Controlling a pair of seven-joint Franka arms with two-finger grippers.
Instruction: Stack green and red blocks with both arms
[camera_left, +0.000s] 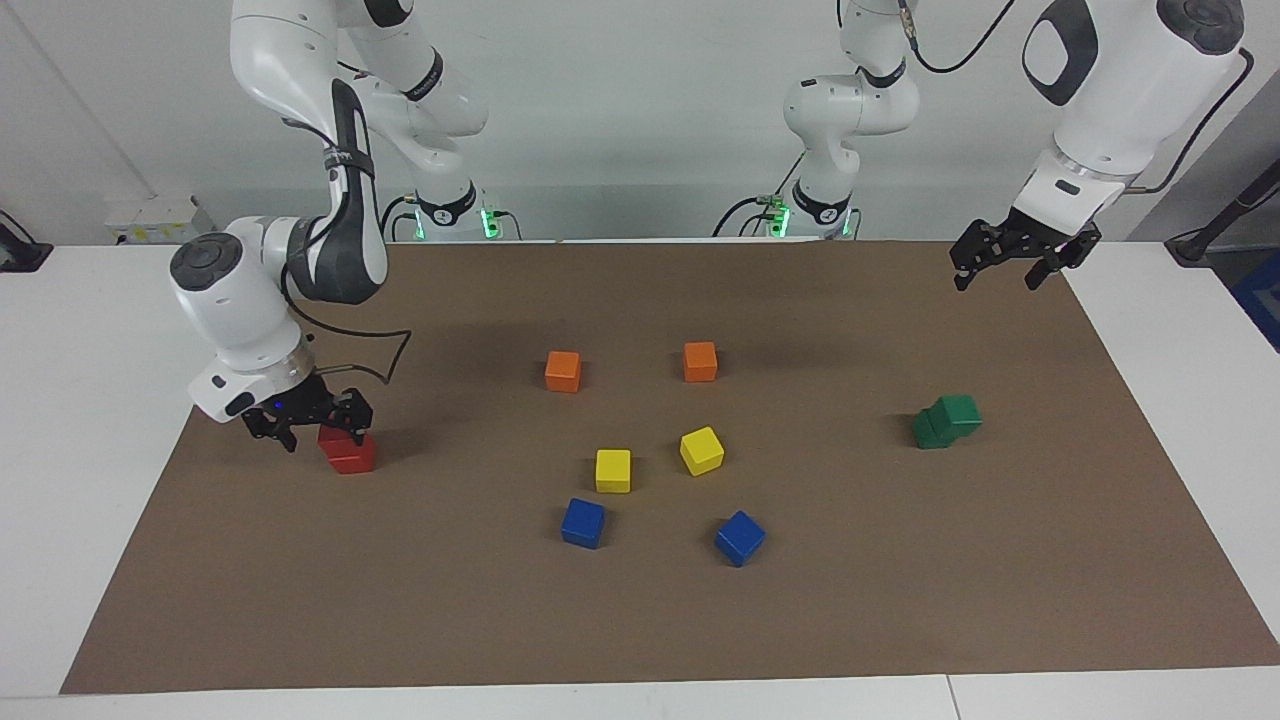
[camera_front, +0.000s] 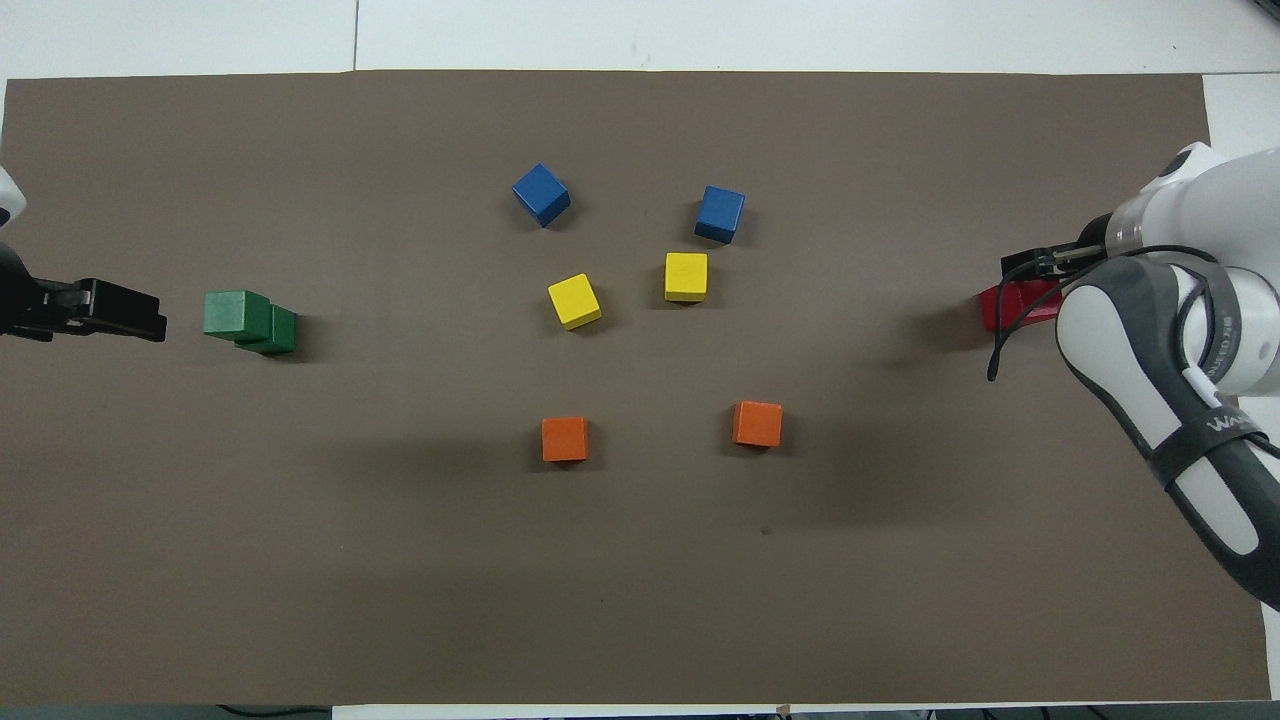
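Judging by their look, the red blocks (camera_left: 348, 452) were light, stiff, matte cubes, best pinched across two flat opposite sides; they sat stacked toward the right arm's end of the bench (camera_left: 640, 620), the right gripper (camera_left: 311, 425) just above them with jaws spread, holding nothing; the green blocks (camera_left: 946, 421) stood stacked askew toward the left arm's end; the left gripper (camera_left: 1010, 270) waited aloft, jaws spread; no containers were present.
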